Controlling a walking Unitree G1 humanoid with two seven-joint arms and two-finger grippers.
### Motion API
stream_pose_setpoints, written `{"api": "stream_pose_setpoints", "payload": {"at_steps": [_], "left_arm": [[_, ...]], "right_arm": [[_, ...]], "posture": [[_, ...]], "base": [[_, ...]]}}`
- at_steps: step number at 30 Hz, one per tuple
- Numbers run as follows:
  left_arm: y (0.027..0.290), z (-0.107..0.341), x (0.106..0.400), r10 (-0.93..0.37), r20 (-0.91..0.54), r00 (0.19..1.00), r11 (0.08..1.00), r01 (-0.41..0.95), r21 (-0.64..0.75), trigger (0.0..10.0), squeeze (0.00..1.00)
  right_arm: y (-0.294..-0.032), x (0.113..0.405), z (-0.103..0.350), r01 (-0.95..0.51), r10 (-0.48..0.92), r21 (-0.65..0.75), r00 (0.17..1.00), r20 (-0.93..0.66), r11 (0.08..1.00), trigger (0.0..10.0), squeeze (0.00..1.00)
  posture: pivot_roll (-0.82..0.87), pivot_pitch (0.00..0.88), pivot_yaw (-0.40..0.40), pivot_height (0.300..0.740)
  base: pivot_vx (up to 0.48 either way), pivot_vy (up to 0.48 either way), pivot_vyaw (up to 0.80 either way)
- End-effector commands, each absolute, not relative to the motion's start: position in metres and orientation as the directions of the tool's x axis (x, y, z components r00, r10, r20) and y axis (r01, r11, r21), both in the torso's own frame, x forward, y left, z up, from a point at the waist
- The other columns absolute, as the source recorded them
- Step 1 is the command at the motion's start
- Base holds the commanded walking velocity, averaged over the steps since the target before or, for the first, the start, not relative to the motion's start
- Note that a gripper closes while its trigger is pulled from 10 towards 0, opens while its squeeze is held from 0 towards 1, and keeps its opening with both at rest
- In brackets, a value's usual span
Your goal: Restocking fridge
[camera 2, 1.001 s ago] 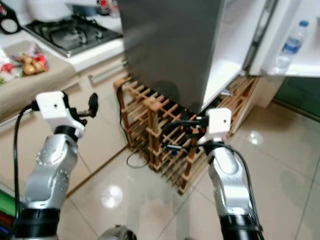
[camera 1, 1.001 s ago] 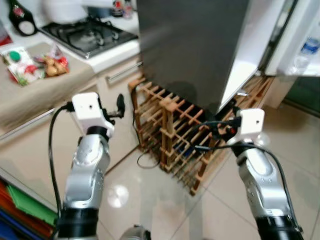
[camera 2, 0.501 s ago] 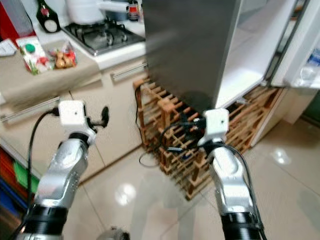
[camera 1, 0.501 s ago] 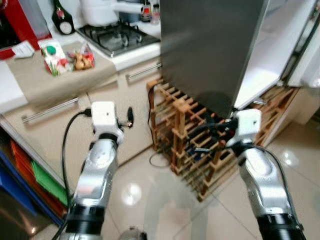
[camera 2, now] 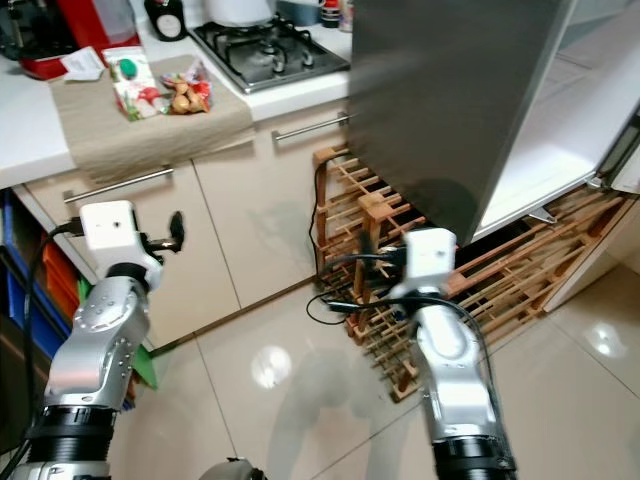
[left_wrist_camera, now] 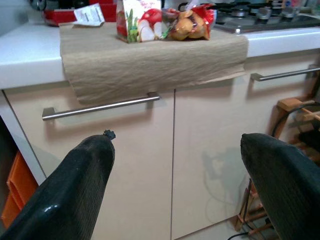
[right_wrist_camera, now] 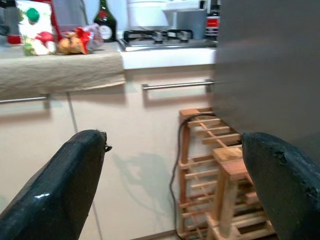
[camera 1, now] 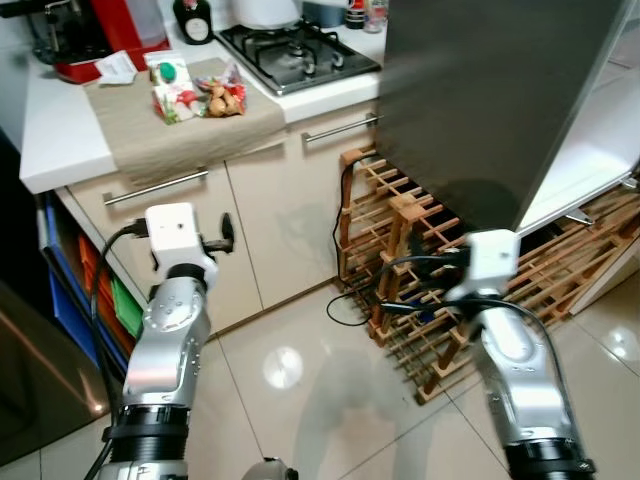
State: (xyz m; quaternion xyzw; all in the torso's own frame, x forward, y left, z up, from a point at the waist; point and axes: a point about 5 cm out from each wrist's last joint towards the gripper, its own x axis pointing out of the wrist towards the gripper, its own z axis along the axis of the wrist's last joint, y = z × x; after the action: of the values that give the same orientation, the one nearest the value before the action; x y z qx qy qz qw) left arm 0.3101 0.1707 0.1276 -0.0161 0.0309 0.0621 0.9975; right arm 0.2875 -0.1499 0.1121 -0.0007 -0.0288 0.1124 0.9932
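Head camera first: the robot stands on pale floor tiles facing a run of cream cabinets [camera 1: 270, 215]. Up on the white counter, a beige cloth [camera 1: 185, 125] carries the groceries: a printed carton [camera 1: 170, 88] and, touching it, a bag of potatoes [camera 1: 222, 97], just left of the gas hob [camera 1: 298, 52]. The fridge [camera 1: 490, 100] looms grey at right, white interior showing past its edge, with a wooden wine rack [camera 1: 440, 290] beneath it. The left gripper [camera 1: 226, 232] hangs raised before the cabinet fronts, well below the goods. The right gripper [camera 1: 415, 285] hovers in front of the rack.

Left wrist view: the two black fingers [left_wrist_camera: 75, 190] stand wide apart, nothing between them, aimed at the cabinet fronts [left_wrist_camera: 100, 106] under the hanging cloth, carton and potatoes above.

Right wrist view: fingers [right_wrist_camera: 65, 190] also spread wide and empty, cabinets and rack ahead, a dark bottle [right_wrist_camera: 105, 25] behind the potatoes, fridge side close alongside.
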Motion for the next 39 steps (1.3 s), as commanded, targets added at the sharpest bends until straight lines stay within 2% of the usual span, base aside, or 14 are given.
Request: {"api": "stream_pose_setpoints", "payload": {"at_steps": [1,12,15,16,18,22,27,39], "left_arm": [[0.164,0.135,0.314,0.087,-0.036,0.996,0.995,-0.088,-0.036,10.0,0.0],[0.167,0.141,0.318,0.107,-0.019,0.994,0.992,-0.108,-0.068,10.0,0.0],[0.174,0.135,0.307,0.081,-0.041,0.996,0.997,-0.081,-0.018,10.0,0.0],[0.183,0.128,0.294,0.061,-0.067,0.996,0.998,-0.06,0.017,10.0,0.0],[0.187,0.125,0.286,0.049,-0.082,0.995,0.998,-0.046,0.035,10.0,0.0],[0.179,0.115,0.263,-0.041,-0.132,0.99,0.999,0.041,0.003,10.0,0.0],[0.166,0.126,0.276,-0.053,-0.088,0.995,0.999,0.051,-0.019,10.0,0.0],[0.161,0.14,0.29,-0.092,-0.046,0.995,0.996,0.093,0.012,10.0,0.0]], "right_arm": [[-0.156,0.29,0.12,-0.208,0.21,-0.029,0.974,0.088,0.978,10.0,0.0],[-0.157,0.292,0.129,-0.189,0.195,-0.055,0.971,0.135,0.98,10.0,0.0],[-0.159,0.287,0.124,-0.183,0.185,-0.029,0.978,0.099,0.983,10.0,0.0],[-0.169,0.275,0.119,-0.153,0.157,-0.07,0.986,0.063,0.986,10.0,0.0],[-0.173,0.269,0.117,-0.146,0.152,-0.109,0.987,0.049,0.983,10.0,0.0],[-0.194,0.252,0.103,-0.085,0.084,-0.098,0.996,-0.014,0.992,10.0,0.0],[-0.187,0.263,0.107,-0.114,0.116,-0.131,0.993,0.006,0.985,10.0,0.0],[-0.175,0.272,0.117,-0.138,0.145,-0.119,0.988,0.05,0.983,10.0,0.0]], "posture": [[-0.13,0.0,0.072,0.733],[-0.11,0.0,0.055,0.74],[-0.1,0.0,0.041,0.74],[-0.09,0.0,0.029,0.74],[-0.09,0.0,0.027,0.74],[-0.08,0.0,0.024,0.74],[-0.09,0.0,0.046,0.74],[-0.09,0.0,0.061,0.74]], "base": [[0.0,0.0,0.48],[0.0,0.0,0.48],[0.0,0.0,0.48],[0.0,0.0,0.48],[0.0,0.0,0.48],[0.0,0.0,0.48],[0.0,0.0,0.47],[0.0,0.0,0.48]]}}
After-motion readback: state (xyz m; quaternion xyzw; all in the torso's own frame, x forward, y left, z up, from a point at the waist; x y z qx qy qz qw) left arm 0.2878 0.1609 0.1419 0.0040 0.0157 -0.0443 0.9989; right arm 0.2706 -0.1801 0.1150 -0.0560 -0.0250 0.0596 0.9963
